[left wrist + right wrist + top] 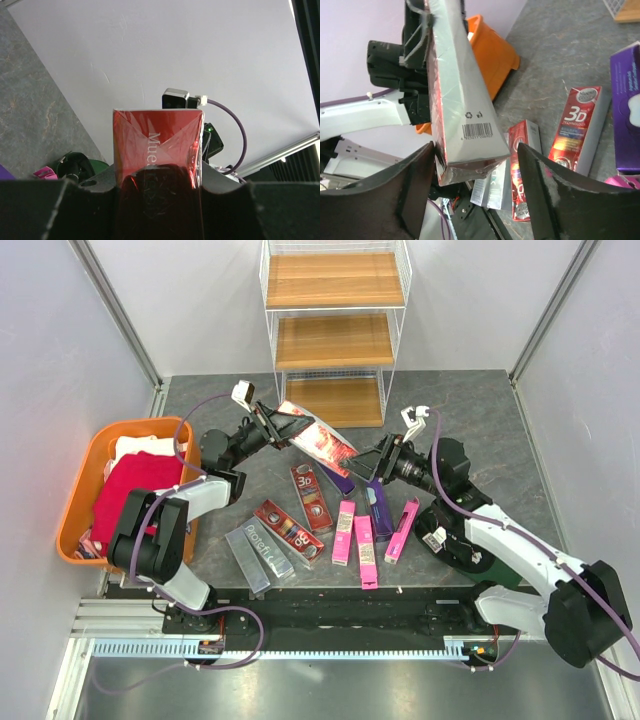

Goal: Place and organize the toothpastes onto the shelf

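Top external view: a long red cardboard toothpaste box is seen lifted off the worktop toward the far edge, just in front of the tall white wire shelf with three wooden tiers. No toothpaste is seen on the tiers yet.
Left gripper: clenched on one end of the red box. In the left wrist view the box is gripped between the black fingers and juts out beyond them.
Right gripper: spread wide. In the right wrist view its fingers flank the free end of the box, with a clear gap on at least one side, so no grasp is made.
Other toothpastes: slim pink boxes, two purple boxes, two more red boxes and silver-grey boxes are laid flat mid-worktop toward the near edge.
Orange plastic tub: set at the left edge, with a red cloth inside.
Handling: the box is judged light and hollow. It is stiff along its length but easily dented on the broad faces, and the glossy wrap is probably slippery.
Hold: best taken across the narrow sides near an end, with a moderate squeeze.
Risk: when held by one end only, the long box could pivot or slide between the pads.
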`<action>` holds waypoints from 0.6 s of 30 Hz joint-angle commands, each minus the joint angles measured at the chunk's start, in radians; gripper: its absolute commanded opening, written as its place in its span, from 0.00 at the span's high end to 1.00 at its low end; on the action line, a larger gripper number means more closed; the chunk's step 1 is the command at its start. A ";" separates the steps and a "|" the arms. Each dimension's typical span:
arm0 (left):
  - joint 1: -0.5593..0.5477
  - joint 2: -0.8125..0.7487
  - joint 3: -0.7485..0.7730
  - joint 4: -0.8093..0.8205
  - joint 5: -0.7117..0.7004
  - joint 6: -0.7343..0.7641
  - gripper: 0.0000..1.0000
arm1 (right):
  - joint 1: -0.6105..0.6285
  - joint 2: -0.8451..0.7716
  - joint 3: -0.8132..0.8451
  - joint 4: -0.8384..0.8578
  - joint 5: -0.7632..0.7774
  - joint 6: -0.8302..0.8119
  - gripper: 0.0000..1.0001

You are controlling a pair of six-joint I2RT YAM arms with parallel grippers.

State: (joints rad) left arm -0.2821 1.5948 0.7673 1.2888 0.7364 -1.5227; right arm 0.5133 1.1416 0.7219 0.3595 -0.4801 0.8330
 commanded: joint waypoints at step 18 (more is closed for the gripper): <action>0.006 -0.156 0.059 -0.158 0.090 0.217 0.00 | 0.002 -0.037 0.109 -0.007 0.037 0.020 0.75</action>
State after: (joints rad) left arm -0.2817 1.5539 0.7998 1.2716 0.7998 -1.4887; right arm 0.5098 1.1507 0.7494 0.3706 -0.5110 0.8841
